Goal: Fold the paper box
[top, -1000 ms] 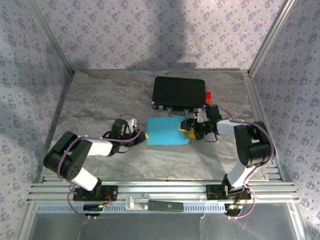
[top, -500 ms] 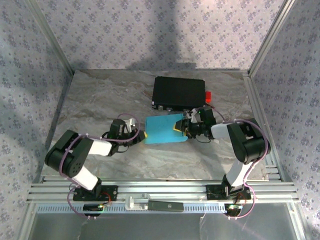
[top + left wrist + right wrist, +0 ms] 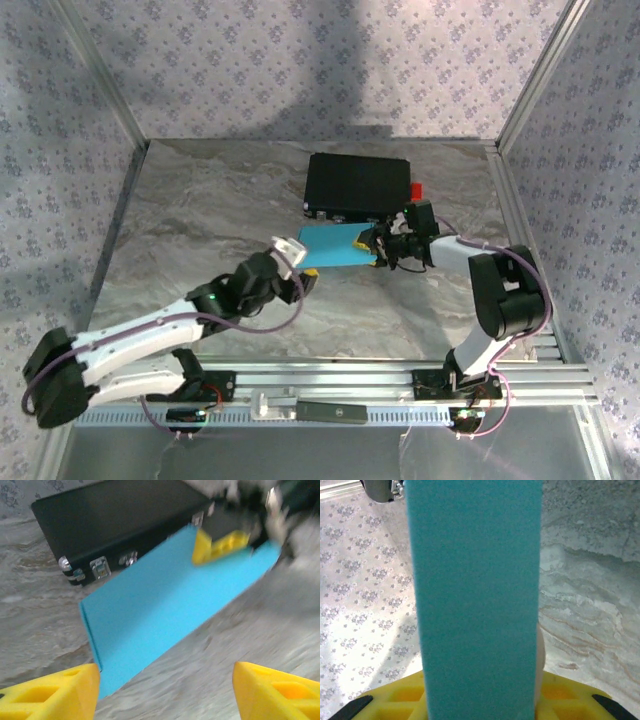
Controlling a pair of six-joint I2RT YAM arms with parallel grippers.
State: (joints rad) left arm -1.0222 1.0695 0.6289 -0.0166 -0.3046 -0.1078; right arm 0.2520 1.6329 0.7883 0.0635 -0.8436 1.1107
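paper box (image 3: 335, 250) pinched in right gripper (image 3: 370, 246); left gripper (image 3: 165, 685) spread, clear.

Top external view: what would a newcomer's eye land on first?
The bright cyan paper box stands out mid-table, lying just in front of the black case. The right gripper is clamped on its right edge. The left gripper sits at the box's near-left side, jaws wide with nothing between them.
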